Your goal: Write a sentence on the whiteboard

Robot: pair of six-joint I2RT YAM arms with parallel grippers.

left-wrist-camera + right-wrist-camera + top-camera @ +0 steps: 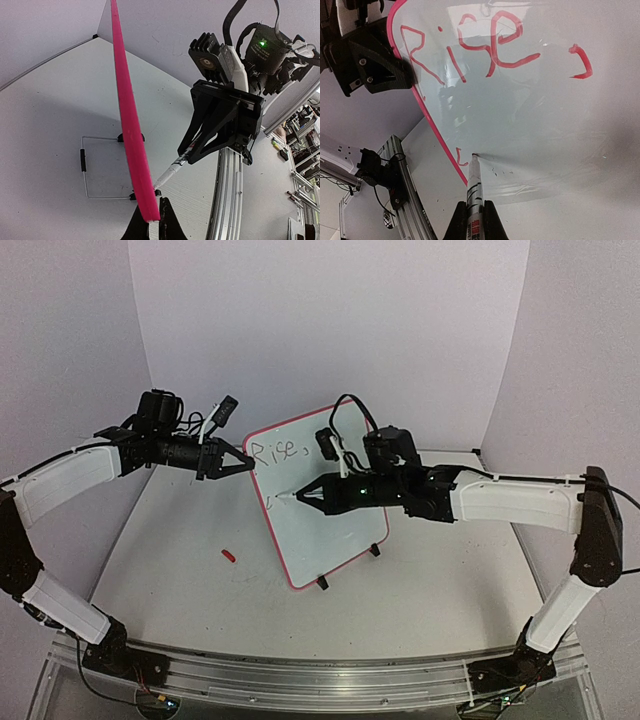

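The whiteboard (330, 530), white with a red rim, stands tilted on the table. It shows edge-on in the left wrist view (127, 110). The sentence (275, 451) reads "Rise," in red (485, 47), with a small "c" (461, 156) starting a second line. My left gripper (245, 462) is shut on the board's upper left edge (152, 220). My right gripper (305, 496) is shut on a marker (474, 185), and the marker's tip touches the board just right of the "c". The marker also shows in the left wrist view (172, 172).
A small red marker cap (229, 556) lies on the table left of the board. The board's wire stand (100, 167) with black feet rests behind it. Walls close the table at the back and sides. An aluminium rail (300, 675) runs along the near edge.
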